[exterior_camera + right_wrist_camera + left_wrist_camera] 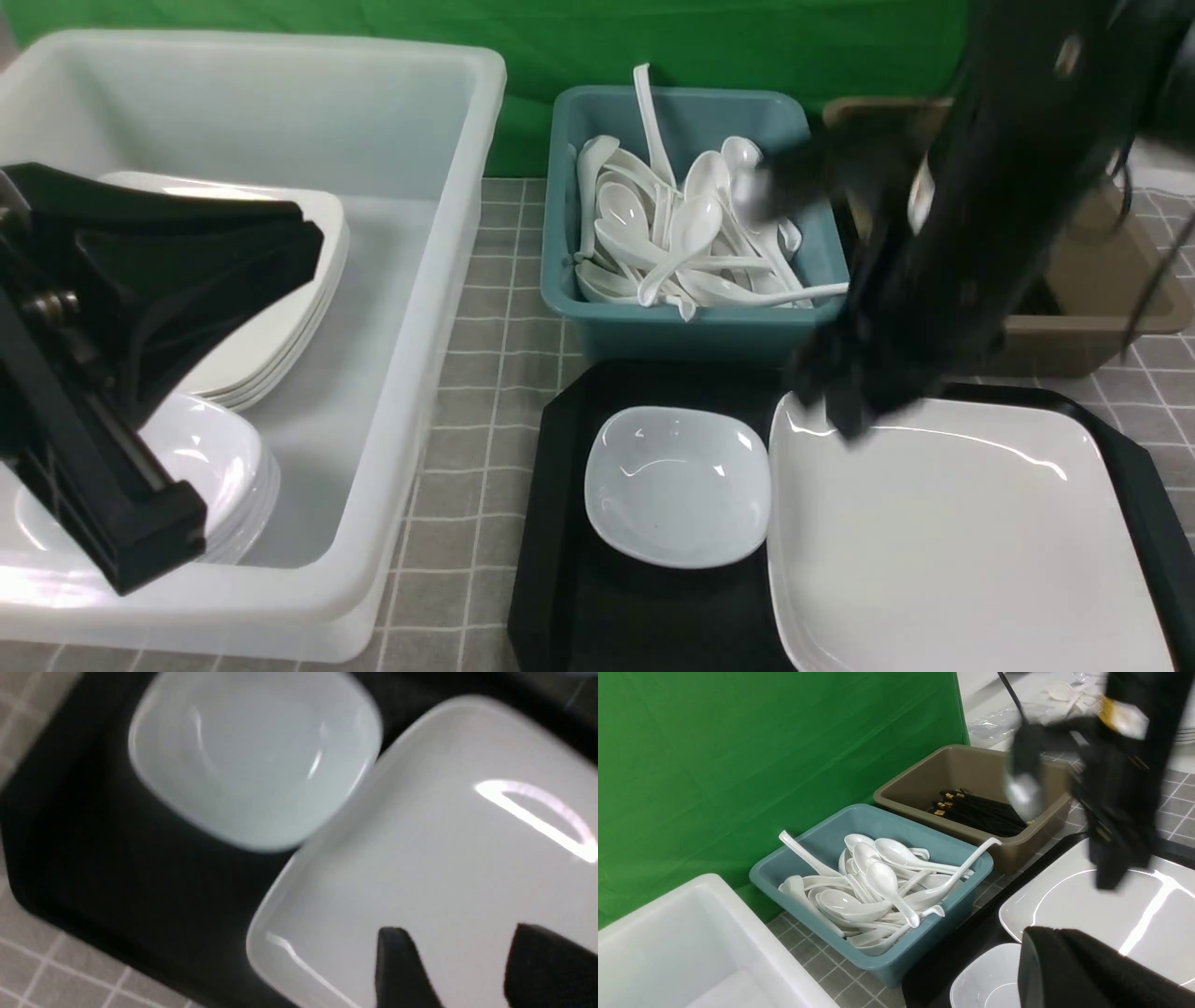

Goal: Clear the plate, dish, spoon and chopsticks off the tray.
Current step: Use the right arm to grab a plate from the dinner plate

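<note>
While green backdrop (653, 37) hangs behind, grey gridded tabletop (485, 308) bears the tray (597, 616).

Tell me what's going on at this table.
A two-armed robot is clearing a black rectangular plastic tray. Its right gripper, open and empty, hangs over the large white square plate. That plate and the small deep white dish beside it sit on the tray. The left gripper is shut, above the big translucent white tub of stacked crockery. The teal tub holds white soup spoons; the brown tub holds black chopsticks.
</note>
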Available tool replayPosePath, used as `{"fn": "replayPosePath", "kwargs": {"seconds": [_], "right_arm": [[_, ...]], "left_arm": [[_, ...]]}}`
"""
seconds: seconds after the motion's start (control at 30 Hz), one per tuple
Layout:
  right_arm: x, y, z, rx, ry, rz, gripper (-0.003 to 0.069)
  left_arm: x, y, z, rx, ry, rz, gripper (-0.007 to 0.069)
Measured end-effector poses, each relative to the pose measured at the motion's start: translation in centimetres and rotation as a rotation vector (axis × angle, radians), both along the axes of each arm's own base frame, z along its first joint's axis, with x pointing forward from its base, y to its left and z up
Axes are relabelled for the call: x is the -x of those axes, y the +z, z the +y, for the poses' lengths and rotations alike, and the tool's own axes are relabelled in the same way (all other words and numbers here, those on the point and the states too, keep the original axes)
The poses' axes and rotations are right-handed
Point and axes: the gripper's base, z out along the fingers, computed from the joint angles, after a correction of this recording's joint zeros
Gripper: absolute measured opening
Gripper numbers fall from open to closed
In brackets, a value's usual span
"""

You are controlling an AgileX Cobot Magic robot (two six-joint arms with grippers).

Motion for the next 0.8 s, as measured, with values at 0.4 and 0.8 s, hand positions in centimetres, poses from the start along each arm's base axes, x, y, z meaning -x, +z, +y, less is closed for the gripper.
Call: {"fn": "replayPosePath", "kwargs": {"seconds": [0.4, 0.8], "right_arm": [[6.5, -9.8, 2.5, -0.021, 0.059, -0.043, 0.0502], [4.1, -13.8, 2.6, 0.005, 0.022, -0.033, 0.0504]], "left_arm": [[-0.1, -0.7, -0.1, -0.017, 0.001, 0.006, 0.0021], [-0.2, -0.8, -0.1, -0.014, 0.002, 0.003, 0.0021]]}}
